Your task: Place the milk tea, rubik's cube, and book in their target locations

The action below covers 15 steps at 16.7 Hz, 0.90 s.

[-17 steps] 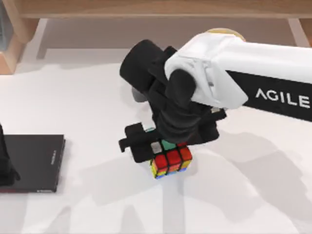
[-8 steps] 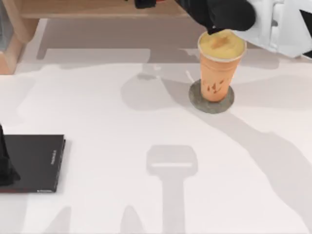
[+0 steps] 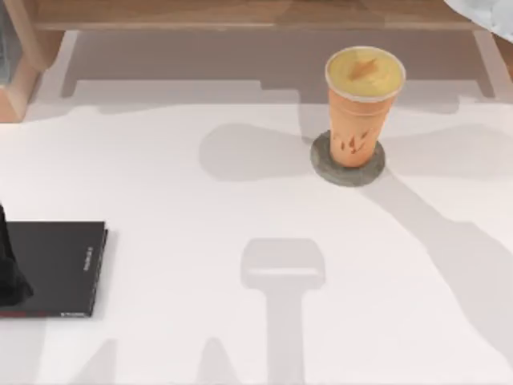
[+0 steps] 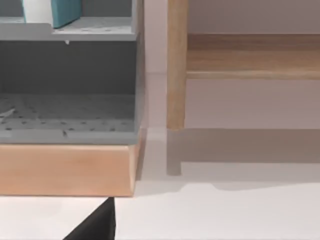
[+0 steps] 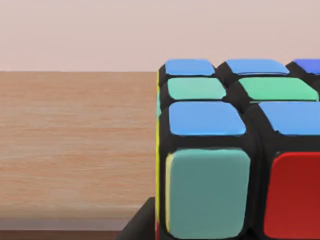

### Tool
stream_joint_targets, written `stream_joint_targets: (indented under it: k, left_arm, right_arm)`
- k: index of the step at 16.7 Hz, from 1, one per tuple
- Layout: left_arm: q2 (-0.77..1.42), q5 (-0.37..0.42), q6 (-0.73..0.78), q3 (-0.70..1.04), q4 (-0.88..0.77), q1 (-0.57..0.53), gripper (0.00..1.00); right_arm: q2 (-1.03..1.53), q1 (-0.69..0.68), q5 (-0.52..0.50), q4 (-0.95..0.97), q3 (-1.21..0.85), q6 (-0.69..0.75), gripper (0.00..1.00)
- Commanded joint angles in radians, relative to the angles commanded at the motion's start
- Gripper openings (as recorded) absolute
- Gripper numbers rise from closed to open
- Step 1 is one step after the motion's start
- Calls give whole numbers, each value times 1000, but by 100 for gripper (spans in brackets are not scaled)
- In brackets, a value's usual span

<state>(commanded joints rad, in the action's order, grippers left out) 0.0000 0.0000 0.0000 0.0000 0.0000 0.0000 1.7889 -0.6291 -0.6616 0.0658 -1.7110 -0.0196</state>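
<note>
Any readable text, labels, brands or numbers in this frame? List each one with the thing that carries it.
No text here can be read.
black book, at the table's left: small white spine text, too small to read.
milk tea, standing on a round grey coaster: small dark marks on its side, not legible as letters.
rubik's cube, in the right wrist view: plain coloured stickers, no print.

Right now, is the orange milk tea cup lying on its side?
No, in the top view the milk tea stands upright on a round grey coaster, its yellow-tan top facing up.
</note>
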Motion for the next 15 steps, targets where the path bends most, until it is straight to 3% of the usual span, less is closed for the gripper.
stream_joint_targets:
  k: [6, 15]
  left_arm:
    - [0, 0, 0, 0, 0, 0, 100]
    - [0, 0, 0, 0, 0, 0, 100]
  right_arm:
    - [18, -2, 4, -17, -34, -6, 0]
    - [246, 77, 45, -133, -403, -22, 0]
